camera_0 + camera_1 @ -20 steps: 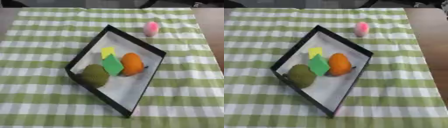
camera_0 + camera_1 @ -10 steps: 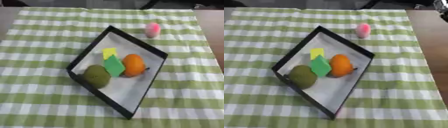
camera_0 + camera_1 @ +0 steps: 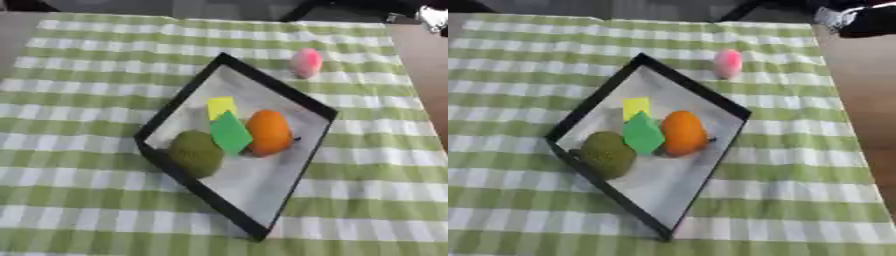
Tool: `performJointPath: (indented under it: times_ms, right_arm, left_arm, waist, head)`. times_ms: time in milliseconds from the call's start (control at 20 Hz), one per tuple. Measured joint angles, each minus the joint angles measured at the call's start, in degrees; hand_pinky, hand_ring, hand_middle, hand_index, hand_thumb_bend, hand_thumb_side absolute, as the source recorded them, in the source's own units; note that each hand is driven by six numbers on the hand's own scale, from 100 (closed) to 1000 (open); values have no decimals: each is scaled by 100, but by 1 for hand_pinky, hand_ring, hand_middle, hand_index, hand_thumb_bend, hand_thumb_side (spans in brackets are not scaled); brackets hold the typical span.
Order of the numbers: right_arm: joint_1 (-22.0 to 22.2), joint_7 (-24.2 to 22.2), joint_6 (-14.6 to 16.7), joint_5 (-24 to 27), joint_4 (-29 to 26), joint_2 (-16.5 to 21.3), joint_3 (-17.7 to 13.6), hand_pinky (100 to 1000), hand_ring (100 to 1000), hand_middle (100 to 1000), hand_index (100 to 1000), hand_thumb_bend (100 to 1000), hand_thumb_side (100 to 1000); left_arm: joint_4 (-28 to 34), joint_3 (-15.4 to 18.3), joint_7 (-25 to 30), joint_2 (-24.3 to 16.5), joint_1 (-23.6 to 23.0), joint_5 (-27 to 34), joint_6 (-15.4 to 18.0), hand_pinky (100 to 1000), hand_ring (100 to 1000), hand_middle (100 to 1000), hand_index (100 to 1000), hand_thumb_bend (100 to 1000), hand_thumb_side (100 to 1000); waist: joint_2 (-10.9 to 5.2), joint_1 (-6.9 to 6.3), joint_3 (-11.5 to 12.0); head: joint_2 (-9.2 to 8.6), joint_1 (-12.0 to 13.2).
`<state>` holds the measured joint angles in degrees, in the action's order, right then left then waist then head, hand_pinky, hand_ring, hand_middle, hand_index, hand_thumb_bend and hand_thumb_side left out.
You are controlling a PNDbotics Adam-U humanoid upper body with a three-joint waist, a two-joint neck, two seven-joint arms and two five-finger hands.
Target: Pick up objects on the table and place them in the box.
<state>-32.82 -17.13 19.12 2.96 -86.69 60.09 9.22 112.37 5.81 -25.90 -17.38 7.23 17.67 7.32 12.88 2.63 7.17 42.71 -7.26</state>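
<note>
Main risk lies with the pink object (image 3: 306,62), seemingly the one thing left outside: small, rounded, upright on the checked tablecloth (image 3: 79,80), just beyond the far right rim of the box (image 3: 278,85). Likely to roll or tip if nudged by an approaching finger before being enclosed, and could then run toward the bare table (image 3: 859,100) on the right. Could also slip from a pinch, being smooth-looking and rounded. Sits near enough to the rim that a reach from the far side might catch the wall and shove the box askew. A drop from height into the box might also jostle what lies there.

Inside the box, on its pale floor: a yellow block (image 3: 220,107) toward the far side, a green diamond-shaped block (image 3: 230,132) touching it, an orange fruit (image 3: 269,132) just right of the green block, and a dark green rounded fruit (image 3: 196,153) against the near left wall. Near half of the floor bare.

Left hand nowhere visible. Right hand (image 3: 866,20), judged to be the dark shape at the upper right corner: cannot tell whether released or clenched.
</note>
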Motion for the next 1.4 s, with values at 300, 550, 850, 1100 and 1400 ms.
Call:
performJointPath:
  times_ms: [300, 550, 850, 1100, 1400]
  right_arm:
    - [-348, -567, 567, -568, 636, 52, 433, 885, 967, 886, 882, 100, 238]
    - [-649, -1033, 1015, -1037, 1175, -25, 539, 889, 976, 900, 902, 100, 193]
    - [-1040, -1577, 1365, -1655, 1704, -380, 542, 897, 991, 914, 917, 100, 136]
    - [-1410, -1759, 1374, -1913, 2194, -779, 568, 901, 1000, 918, 919, 100, 107]
    - [-1698, -1843, 1290, -2082, 2641, -1208, 567, 901, 1000, 922, 918, 100, 101]
  left_arm:
    - [-51, -42, 20, -43, 38, -30, -35, 837, 749, 785, 831, 238, 719]
    - [-78, -71, 34, -81, 41, -42, -49, 837, 749, 784, 831, 236, 721]
    - [-80, -72, 38, -82, 41, -52, -53, 837, 749, 782, 829, 237, 722]
    - [-81, -100, 53, -82, 51, -52, -67, 836, 748, 781, 829, 235, 721]
    - [-81, -143, 100, -84, 130, -35, -78, 836, 748, 779, 826, 238, 720]
  waist:
    - [0, 27, 77]
    - [0, 36, 103]
    - [0, 36, 111]
    - [0, 36, 181]
    - [0, 64, 275]
  head:
    - [-29, -124]
    - [-56, -162]
    - [-56, -197]
    - [-57, -254]
    - [-99, -329]
